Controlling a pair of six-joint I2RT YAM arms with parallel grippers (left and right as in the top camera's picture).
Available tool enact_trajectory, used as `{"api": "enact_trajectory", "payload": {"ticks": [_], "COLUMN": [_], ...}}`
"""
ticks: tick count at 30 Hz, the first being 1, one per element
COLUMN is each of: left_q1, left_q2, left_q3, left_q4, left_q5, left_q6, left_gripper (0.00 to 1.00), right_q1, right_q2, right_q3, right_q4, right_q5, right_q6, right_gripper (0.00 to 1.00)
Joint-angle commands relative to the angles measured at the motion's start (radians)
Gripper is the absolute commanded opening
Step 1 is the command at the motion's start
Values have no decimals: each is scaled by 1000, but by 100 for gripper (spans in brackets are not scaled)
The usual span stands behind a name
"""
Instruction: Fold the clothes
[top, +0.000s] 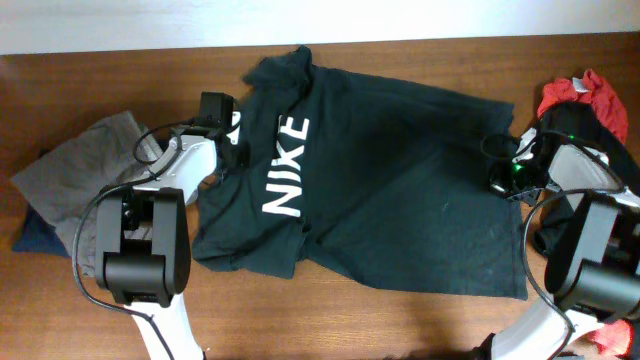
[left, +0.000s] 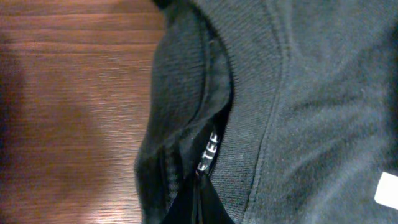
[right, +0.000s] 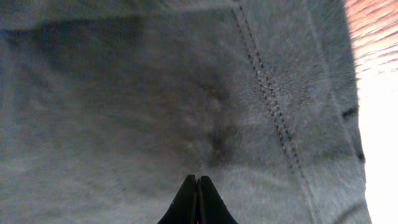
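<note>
I am clamping the shirt (top: 400, 200): left gripper (left: 198, 202) closed tight on collar (left: 249, 93) at 9 o'clock, right gripper (right: 197, 198) on hem (right: 267, 93) at 3 o'clock. Raise both evenly.

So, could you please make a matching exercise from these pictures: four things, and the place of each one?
1 left gripper
2 right gripper
3 grey garment
4 red garment

A crumpled, far right corner of the table
B shut at the T-shirt hem
C shut at the T-shirt collar
D piled left of the T-shirt

Pairs: 1-C, 2-B, 3-D, 4-A
</note>
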Motion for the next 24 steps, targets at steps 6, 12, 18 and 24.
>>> {"api": "enact_trajectory", "payload": {"ticks": [6, 12, 18, 24], "left_q1": [91, 107, 105, 105], "left_q2": [55, 52, 36, -1], "left_q3": [-8, 36, 175, 373], "left_q4": [-38, -41, -153, -365], "left_q5": [-77, 11, 54, 53], "left_q6": [-72, -66, -66, -4], "left_gripper": [1, 5, 24, 36], "right_q1": [-4, -3, -4, -4], "right_q2": [29, 28, 6, -51], "right_q3": [-5, 13, 145, 325], "right_q4": [0, 31, -57, -212], "right_q5": [288, 216, 87, -16], "right_q6": [6, -20, -53, -72], "right_gripper": [4, 4, 4, 13]}}
